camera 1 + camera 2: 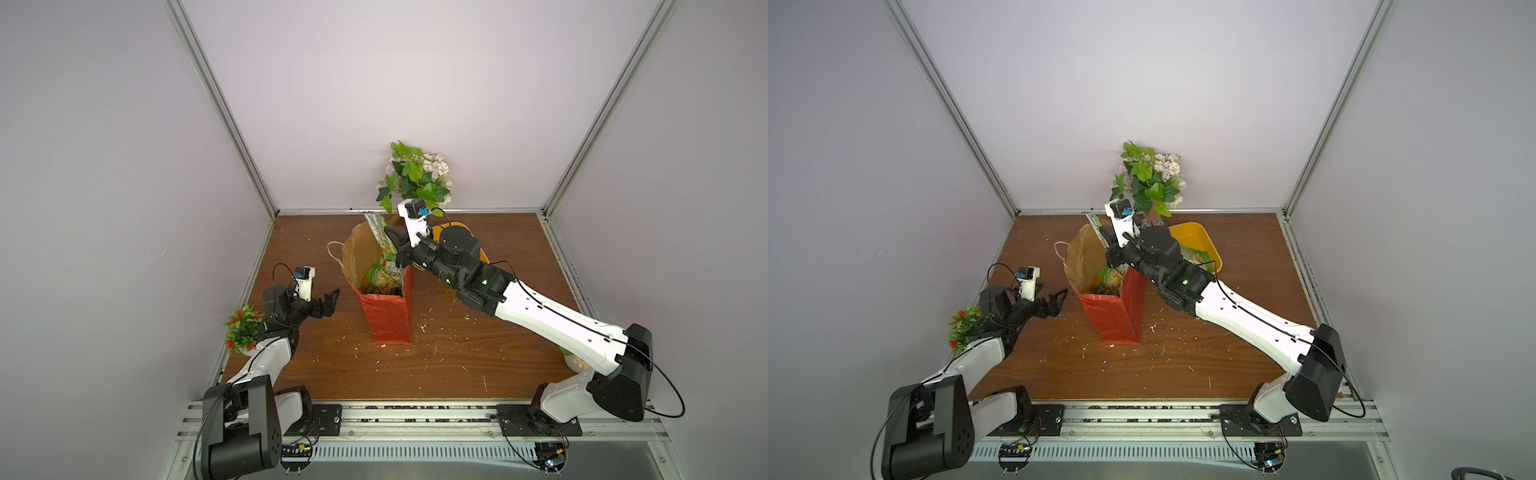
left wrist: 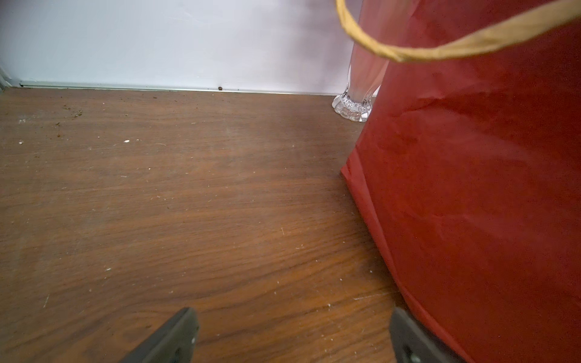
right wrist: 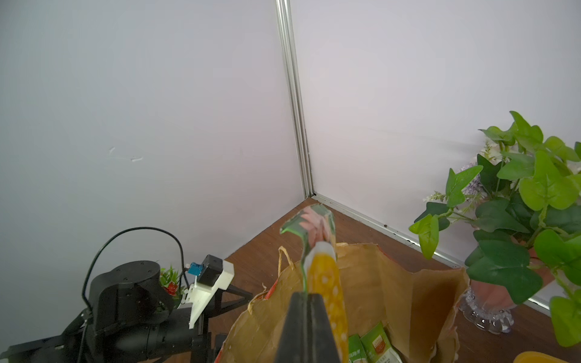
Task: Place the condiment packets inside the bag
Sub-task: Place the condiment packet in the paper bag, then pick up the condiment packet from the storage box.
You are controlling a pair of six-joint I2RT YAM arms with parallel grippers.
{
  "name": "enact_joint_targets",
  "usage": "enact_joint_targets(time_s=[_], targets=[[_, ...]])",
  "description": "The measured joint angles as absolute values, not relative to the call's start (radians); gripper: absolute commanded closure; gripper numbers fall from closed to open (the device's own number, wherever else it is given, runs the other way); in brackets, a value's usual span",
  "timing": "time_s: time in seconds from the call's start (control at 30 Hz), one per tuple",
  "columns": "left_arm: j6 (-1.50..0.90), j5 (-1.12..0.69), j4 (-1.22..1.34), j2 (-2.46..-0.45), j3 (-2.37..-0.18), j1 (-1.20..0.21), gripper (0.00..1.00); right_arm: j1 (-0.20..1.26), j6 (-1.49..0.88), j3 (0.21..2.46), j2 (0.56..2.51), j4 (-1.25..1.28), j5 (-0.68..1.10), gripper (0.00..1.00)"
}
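Note:
The red paper bag (image 1: 386, 320) (image 1: 1115, 318) stands open at mid-table, brown inside (image 3: 393, 289). Several green condiment packets (image 1: 382, 278) (image 1: 1111, 278) (image 3: 374, 345) lie in it. My right gripper (image 1: 392, 239) (image 3: 306, 301) is shut on another packet (image 1: 376, 230) (image 3: 323, 276), which sticks up over the bag's mouth at its far rim. More packets (image 1: 1196, 253) lie in the yellow tub. My left gripper (image 1: 330, 301) (image 1: 1057, 301) (image 2: 290, 320) stands open and empty just left of the bag (image 2: 487, 188), one finger near its base.
A yellow tub (image 1: 1192, 235) sits behind the right arm. A glass vase of leafy flowers (image 1: 415, 178) (image 2: 352, 107) stands at the back wall. A small red-flowered plant (image 1: 243, 328) is at the left edge, another pot (image 1: 575, 361) under the right arm. The bag's cord handle (image 2: 440, 53) hangs outward.

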State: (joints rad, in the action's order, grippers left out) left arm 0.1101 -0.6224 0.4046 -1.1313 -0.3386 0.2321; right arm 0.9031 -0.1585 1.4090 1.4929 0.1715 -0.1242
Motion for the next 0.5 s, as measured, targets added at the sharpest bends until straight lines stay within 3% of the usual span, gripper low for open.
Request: enact_joint_targets(time_s=[0.07,0.13,0.33,0.5], targets=[[0.11,-0.633,0.406,-1.123,-0.339,0.232,0.02,0.903,-0.162,1.409,1.493,0.17,-0.143,0.69],[0.111,-0.643,0.409,-1.121,-0.339,0.232,0.02,0.902,-0.157,1.409,1.493,0.17,-0.165,0.56],[0.125,-0.646,0.409,-1.121,-0.338,0.22,0.02,0.873,-0.149,1.369,1.436,0.155,-0.225,0.51],[0.149,-0.63,0.408,-1.116,-0.331,0.18,0.02,0.733,-0.171,1.229,1.278,0.163,-0.251,0.47]])
